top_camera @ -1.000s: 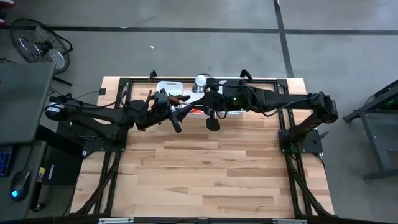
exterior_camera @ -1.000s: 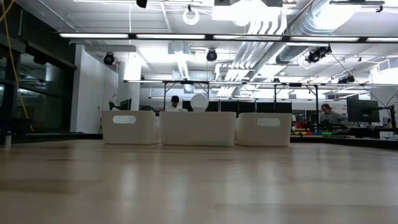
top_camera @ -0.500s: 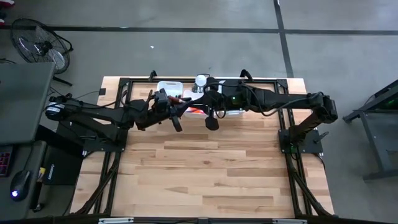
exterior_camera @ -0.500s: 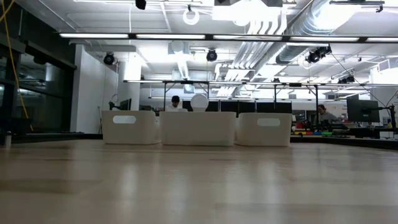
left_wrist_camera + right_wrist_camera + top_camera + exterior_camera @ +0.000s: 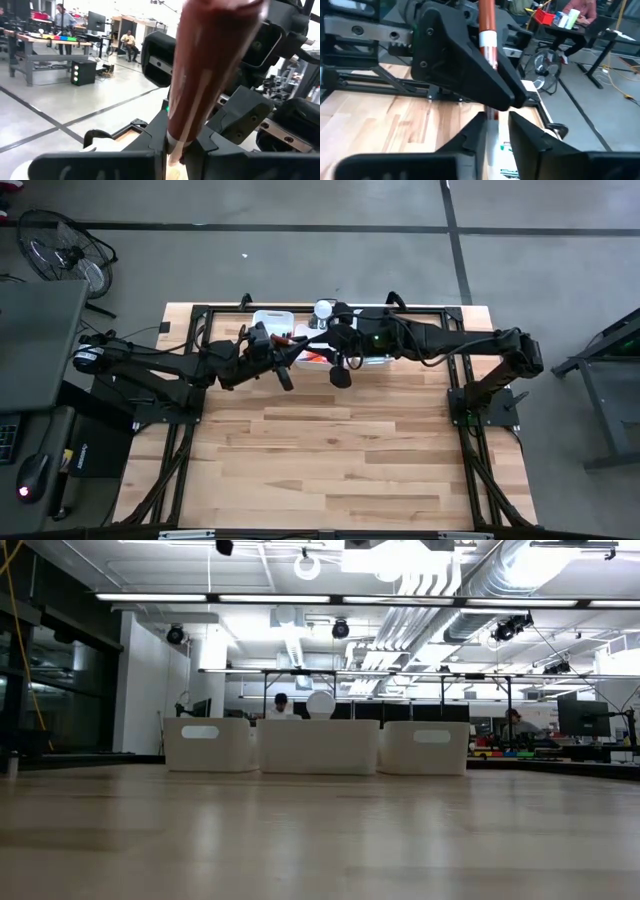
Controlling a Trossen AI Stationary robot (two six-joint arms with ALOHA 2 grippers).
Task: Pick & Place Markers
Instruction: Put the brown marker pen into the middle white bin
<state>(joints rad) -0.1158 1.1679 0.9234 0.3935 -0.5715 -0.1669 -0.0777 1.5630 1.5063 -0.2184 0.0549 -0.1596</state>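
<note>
**Two grippers met on one red marker above the bins at the table's far edge**

From overhead, a light wooden table (image 5: 330, 450) stood inside a black frame. Both dark arms reached toward the middle of its far edge, where white bins (image 5: 272, 320) sat in a row. The left arm came in from the left, the right arm from the right, and their ends nearly touched above the bins.

The left gripper (image 5: 175, 152) was clamped on a red marker (image 5: 210, 70). Its wrist camera showed the marker's dark red barrel rising steeply from between the two closed fingers (image 5: 100, 162), with a pale section just above the grip. The black body of the other arm filled the space directly behind it.

The right gripper (image 5: 492, 131) faced the same marker from the other side. In its wrist camera the marker (image 5: 487, 20) stood upright, red above and white below, passing down between the two fingers (image 5: 470, 137), which stood slightly apart on either side of it. Whether they touched the marker could not be told. The left gripper's black housing sat just beyond.

In the overhead picture a short red streak (image 5: 290, 337) showed between the two grippers, over the bins. Other colours inside the bins were too small to identify.

From table height, three white bins (image 5: 318, 746) stood side by side on the far edge of the table, with a brightly lit workshop behind them. Only a small dark tip of one arm appeared there, at the top edge.
</note>
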